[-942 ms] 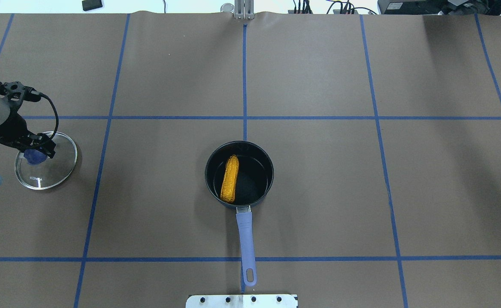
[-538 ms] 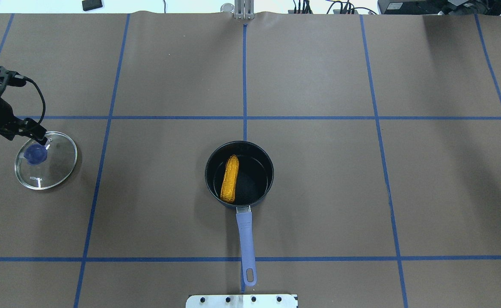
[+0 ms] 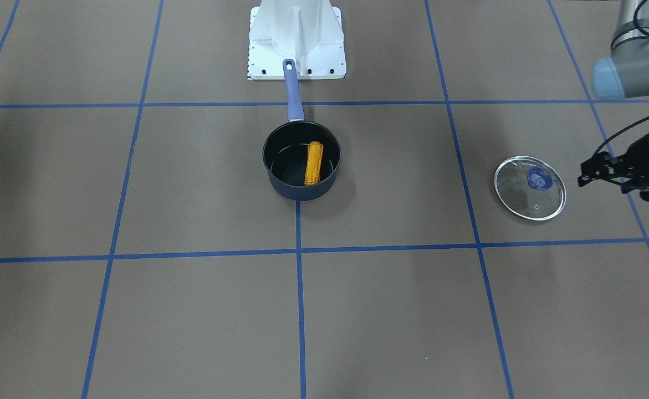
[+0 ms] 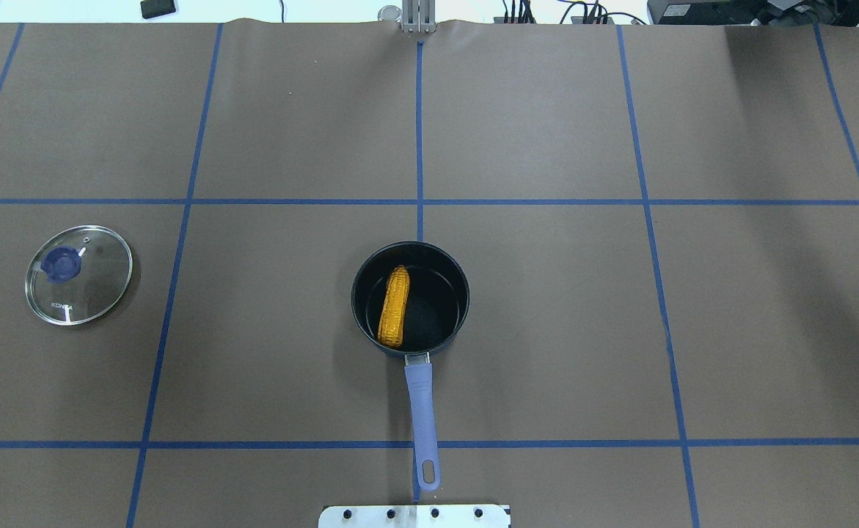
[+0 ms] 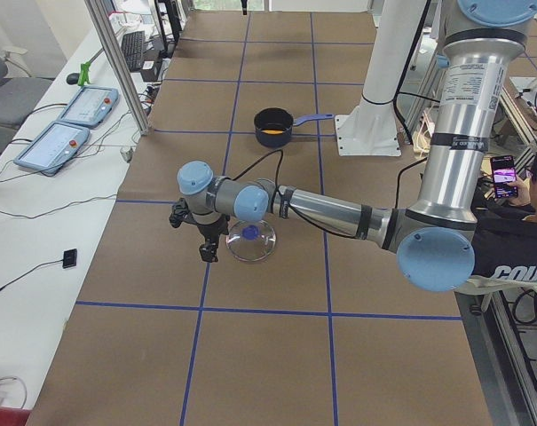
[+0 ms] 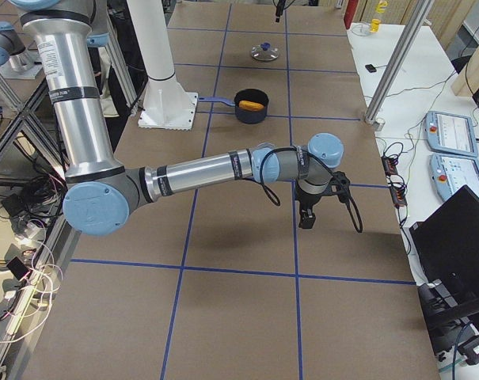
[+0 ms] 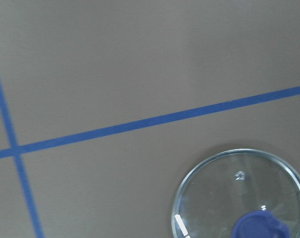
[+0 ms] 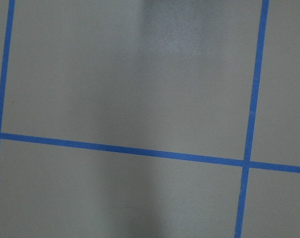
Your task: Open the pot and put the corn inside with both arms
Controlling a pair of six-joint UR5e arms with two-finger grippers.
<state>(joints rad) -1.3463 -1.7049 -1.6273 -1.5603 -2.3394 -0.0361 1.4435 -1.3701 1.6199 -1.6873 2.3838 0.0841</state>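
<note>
The dark blue pot stands lidless at the table's middle, its purple-blue handle pointing at the robot's base. The orange-yellow corn lies inside it against the left wall, also seen in the front-facing view. The glass lid with its blue knob rests flat on the table far to the left. My left gripper hovers just outside the lid, open and empty, apart from it. My right gripper hangs over bare table far from the pot; it is empty, but I cannot tell whether it is open or closed.
The white base plate sits just behind the handle's end. A side table with teach pendants runs along the far edge. A person sits beside the robot. Blue tape lines grid the brown table.
My left gripper has let go of the lid's knob and drawn back to the left, out of the overhead view. The lid stays flat on the table. Pot and corn are unmoved.
</note>
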